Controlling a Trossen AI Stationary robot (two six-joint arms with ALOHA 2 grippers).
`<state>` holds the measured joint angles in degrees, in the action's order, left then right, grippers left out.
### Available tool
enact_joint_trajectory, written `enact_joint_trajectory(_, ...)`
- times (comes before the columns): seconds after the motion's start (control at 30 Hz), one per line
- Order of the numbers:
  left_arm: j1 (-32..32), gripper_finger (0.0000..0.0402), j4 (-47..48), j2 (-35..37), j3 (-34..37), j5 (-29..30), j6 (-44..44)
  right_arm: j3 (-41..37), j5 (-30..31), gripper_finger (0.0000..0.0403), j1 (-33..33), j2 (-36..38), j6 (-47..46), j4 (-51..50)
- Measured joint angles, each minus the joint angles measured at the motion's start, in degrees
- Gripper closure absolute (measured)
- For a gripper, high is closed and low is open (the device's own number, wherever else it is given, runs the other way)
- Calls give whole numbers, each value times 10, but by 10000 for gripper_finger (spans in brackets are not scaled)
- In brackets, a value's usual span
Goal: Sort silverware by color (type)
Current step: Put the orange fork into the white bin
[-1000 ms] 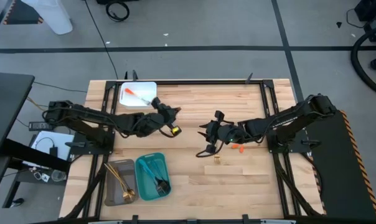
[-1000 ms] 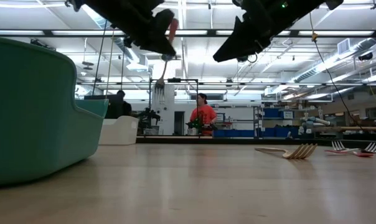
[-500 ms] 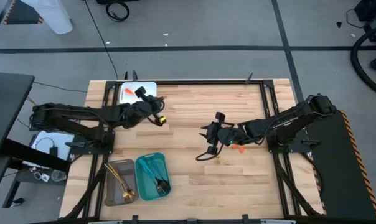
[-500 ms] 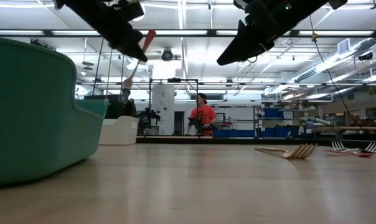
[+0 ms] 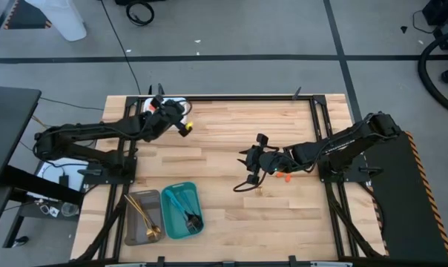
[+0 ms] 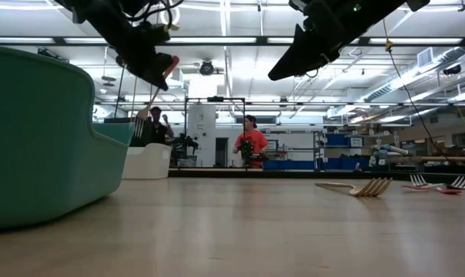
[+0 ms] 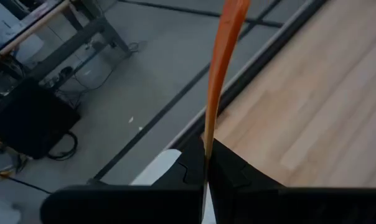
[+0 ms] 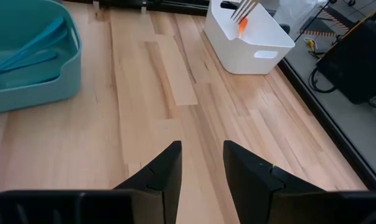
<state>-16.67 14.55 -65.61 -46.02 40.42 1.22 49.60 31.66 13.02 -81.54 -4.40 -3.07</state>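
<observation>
One orange fork is pinched in the left gripper, tines over the white tray, seemingly for release; right gripper waits spread.

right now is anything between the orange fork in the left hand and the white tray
Nothing visible blocks it. The left hand is shut on the orange fork and hangs right at the white tray, whose top is open; one orange piece already leans inside.
</observation>
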Motion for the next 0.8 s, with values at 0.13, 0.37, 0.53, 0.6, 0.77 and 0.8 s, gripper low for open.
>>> enact_joint_trajectory(0.13, -27, 390, 4, 13, 0, -16, -40, 0, -6, 275, 0, 0, 0, 0)
enact_joint_trajectory(0.37, -55, 390, -44, 43, 34, -39, -98, 0, -15, 275, 5, 0, -3, -3)
enact_joint_trajectory(0.53, -69, 390, -140, 89, 98, -89, -147, 0, -15, 275, 8, 0, 4, -4)
enact_joint_trajectory(0.6, -68, 390, -167, 100, 110, -123, -161, 0, -15, 275, 6, 0, 13, 6)
enact_joint_trajectory(0.77, -34, 389, -221, 103, 112, -156, -175, 0, -17, 275, -18, 0, 52, 74)
enact_joint_trajectory(0.8, -25, 389, -237, 102, 112, -162, -175, 0, -16, 275, -21, 0, 63, 87)
